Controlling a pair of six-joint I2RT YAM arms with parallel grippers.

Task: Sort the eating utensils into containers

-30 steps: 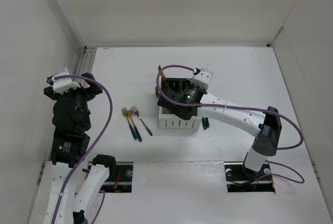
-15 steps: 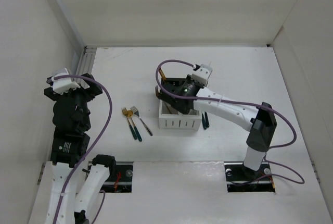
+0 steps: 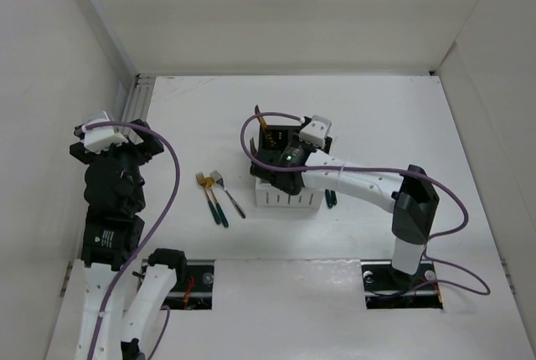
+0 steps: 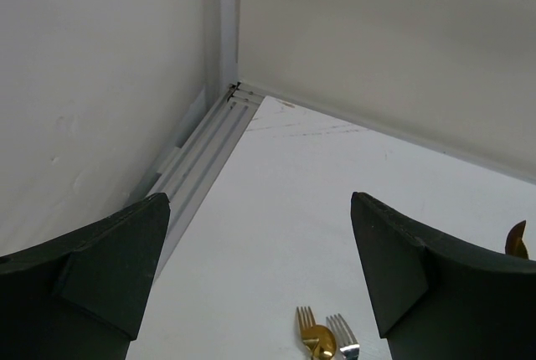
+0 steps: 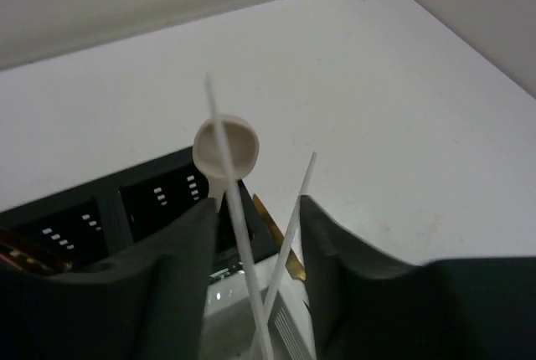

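Containers (image 3: 287, 199) mostly hidden beneath right gripper (image 5: 255, 209), its jaws parted around white sticks (image 5: 228, 149); left gripper (image 4: 260, 234) spread wide.

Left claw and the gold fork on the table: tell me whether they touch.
Apart. The top view shows the left claw over by the left wall, with a stretch of bare table between it and the gold fork.

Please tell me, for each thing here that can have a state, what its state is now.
Left gripper: open, holding nothing.
Right gripper: open, above the white bin.
White sticks: standing between the parted fingers, leaning.
Cream spoon: upright, bowl up.
Gold fork: lying flat on the table.
Silver fork: lying flat beside it.
Black bins: at least one holds gold utensils.
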